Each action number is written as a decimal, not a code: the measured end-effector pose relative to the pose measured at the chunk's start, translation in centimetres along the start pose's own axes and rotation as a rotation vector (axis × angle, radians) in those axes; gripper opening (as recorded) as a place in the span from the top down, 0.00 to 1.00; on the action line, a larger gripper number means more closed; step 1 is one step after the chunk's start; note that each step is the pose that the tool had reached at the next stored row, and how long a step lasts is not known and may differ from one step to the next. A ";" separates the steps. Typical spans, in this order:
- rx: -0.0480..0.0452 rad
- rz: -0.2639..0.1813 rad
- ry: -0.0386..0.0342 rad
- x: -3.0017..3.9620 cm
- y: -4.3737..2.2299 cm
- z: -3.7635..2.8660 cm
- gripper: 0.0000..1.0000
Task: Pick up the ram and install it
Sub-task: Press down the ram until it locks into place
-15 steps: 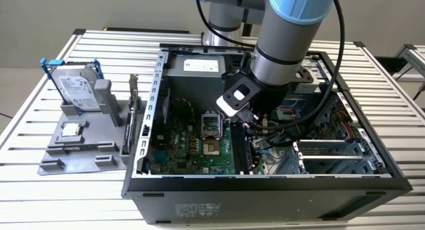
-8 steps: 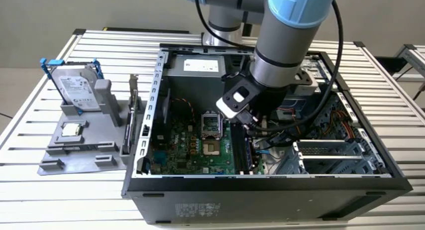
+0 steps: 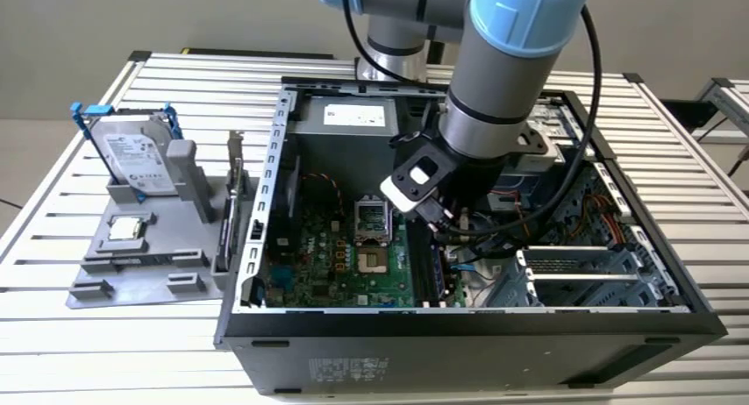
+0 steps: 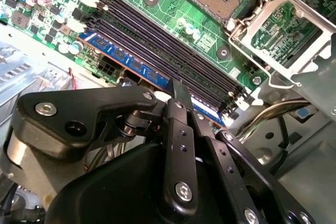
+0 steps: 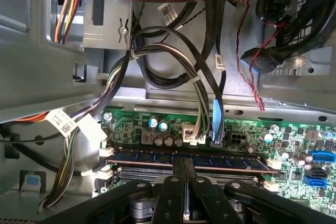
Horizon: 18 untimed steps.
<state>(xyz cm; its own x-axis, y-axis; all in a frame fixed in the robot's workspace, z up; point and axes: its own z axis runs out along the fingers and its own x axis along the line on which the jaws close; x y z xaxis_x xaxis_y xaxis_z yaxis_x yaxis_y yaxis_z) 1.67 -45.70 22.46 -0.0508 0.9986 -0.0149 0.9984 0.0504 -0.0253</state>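
Gripper [image 4: 181, 95]: fingers narrowed onto the ram's top edge.
Ram [image 5: 157, 156]: blue strip standing in the outermost motherboard slot [image 4: 157, 45], beside three vacant slots.

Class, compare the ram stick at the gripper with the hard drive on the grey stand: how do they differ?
The ram is a thin blue strip; the hard drive is a broad silver block. The ram sits in a motherboard slot inside the case; the hard drive stands upright on the grey stand outside it.
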 end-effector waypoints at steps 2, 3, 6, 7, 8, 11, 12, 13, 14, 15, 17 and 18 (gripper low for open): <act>0.0002 0.000 -0.0007 0.00 0.00 0.13 1.00; 0.0002 0.000 -0.0007 0.00 0.00 0.20 1.00; 0.0000 0.000 -0.0003 0.00 0.00 0.45 1.00; 0.0000 0.000 -0.0003 0.00 0.00 0.51 1.00; 0.0002 0.000 -0.0007 0.00 0.00 0.56 1.00; 0.0002 0.000 -0.0006 0.00 0.01 0.64 1.00; 0.0001 0.000 -0.0004 0.01 0.02 0.65 1.00; 0.0001 0.000 -0.0003 0.01 0.02 0.65 1.00; 0.0001 0.000 -0.0002 0.01 0.02 0.65 1.00; 0.0001 0.000 -0.0002 0.01 0.02 0.65 1.00; 0.0001 0.000 -0.0002 0.01 0.01 0.65 1.00; 0.0001 0.000 -0.0002 0.01 0.02 0.65 1.00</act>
<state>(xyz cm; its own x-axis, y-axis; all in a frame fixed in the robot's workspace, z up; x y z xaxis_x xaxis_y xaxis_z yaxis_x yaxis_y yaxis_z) 1.67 -45.70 21.81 -0.0506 0.9986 -0.0151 0.9984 0.0503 -0.0254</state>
